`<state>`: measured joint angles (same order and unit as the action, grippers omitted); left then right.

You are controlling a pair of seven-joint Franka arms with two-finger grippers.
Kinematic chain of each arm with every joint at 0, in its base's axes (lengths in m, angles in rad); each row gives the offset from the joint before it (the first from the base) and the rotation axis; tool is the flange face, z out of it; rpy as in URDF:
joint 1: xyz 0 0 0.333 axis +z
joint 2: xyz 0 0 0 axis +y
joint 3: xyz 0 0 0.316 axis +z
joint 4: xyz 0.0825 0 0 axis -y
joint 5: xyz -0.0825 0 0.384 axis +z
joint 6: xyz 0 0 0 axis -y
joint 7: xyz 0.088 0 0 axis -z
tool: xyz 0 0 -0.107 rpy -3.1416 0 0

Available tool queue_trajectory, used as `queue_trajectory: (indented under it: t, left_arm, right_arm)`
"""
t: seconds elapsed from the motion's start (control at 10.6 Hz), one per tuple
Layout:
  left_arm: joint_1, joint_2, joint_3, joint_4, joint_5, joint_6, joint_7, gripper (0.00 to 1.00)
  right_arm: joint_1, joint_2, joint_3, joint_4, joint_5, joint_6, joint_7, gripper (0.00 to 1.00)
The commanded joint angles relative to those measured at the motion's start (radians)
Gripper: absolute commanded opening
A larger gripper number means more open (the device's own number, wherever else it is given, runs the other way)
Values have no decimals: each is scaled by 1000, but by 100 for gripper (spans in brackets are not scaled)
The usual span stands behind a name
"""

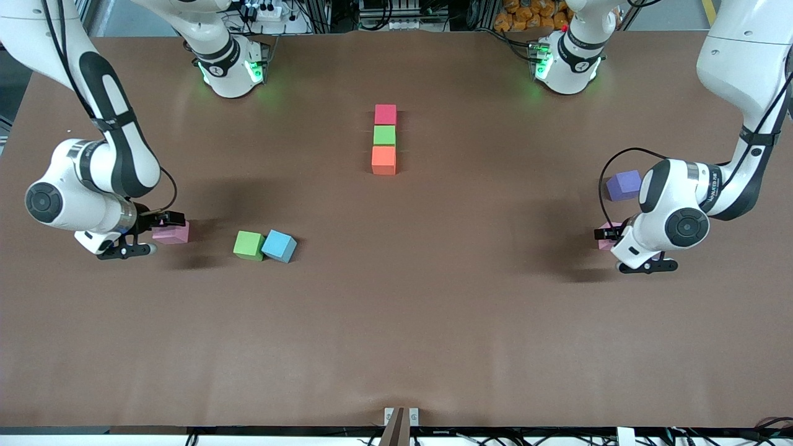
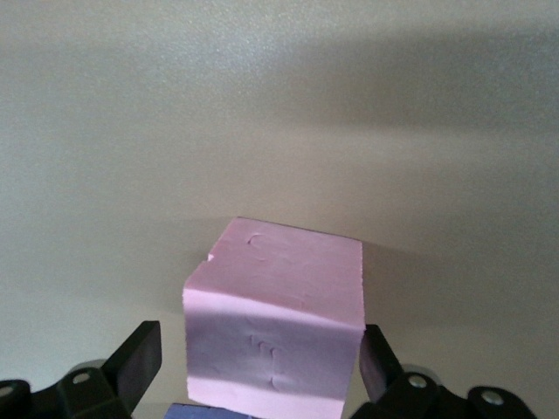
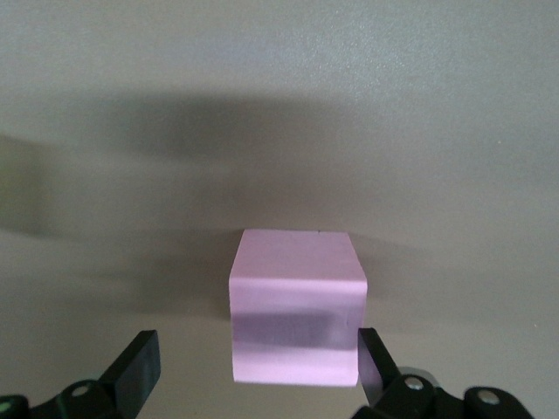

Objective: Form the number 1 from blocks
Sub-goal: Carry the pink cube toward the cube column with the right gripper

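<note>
Red (image 1: pixel 385 114), green (image 1: pixel 384 135) and orange (image 1: pixel 383 160) blocks form a straight touching column at mid-table. A second green block (image 1: pixel 249 244) touches a blue one (image 1: pixel 279 246) nearer the front camera. My right gripper (image 1: pixel 156 234) (image 3: pixel 258 362) is still above the table with its fingers (image 3: pixel 138 362) open over a pink block (image 1: pixel 175 233) (image 3: pixel 295 305). My left gripper (image 1: pixel 619 246) (image 2: pixel 258 362) is open the same way over another pink block (image 1: pixel 603 243) (image 2: pixel 279 323). A purple block (image 1: pixel 624 184) lies beside the left arm's wrist.
Both arms' bases (image 1: pixel 232 68) (image 1: pixel 567 62) stand at the table's edge farthest from the front camera. The brown table (image 1: pixel 396 322) is bare between the blocks and the front edge.
</note>
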<state>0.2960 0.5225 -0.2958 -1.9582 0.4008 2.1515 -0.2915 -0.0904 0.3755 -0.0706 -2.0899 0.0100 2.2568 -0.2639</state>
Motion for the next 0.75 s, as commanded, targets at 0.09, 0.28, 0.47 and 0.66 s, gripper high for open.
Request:
queue_trajectory:
  t: [0.09,0.28,0.47,0.66]
  left_arm:
    - [9,10,-6,4,23,-4,17,100]
    - [8,11,-6,9,23,-4,15,100]
    - [9,11,-6,10,23,1,17,58]
    - [9,19,-8,15,21,7,12,0]
  right_arm:
    - [1,17,-23,-1,-22,26,6,100]
    - [4,35,-23,-1,-21,50,6,100]
    - [6,72,-23,-1,-21,87,9,100]
    - [6,91,-24,-2,-18,112,15,98]
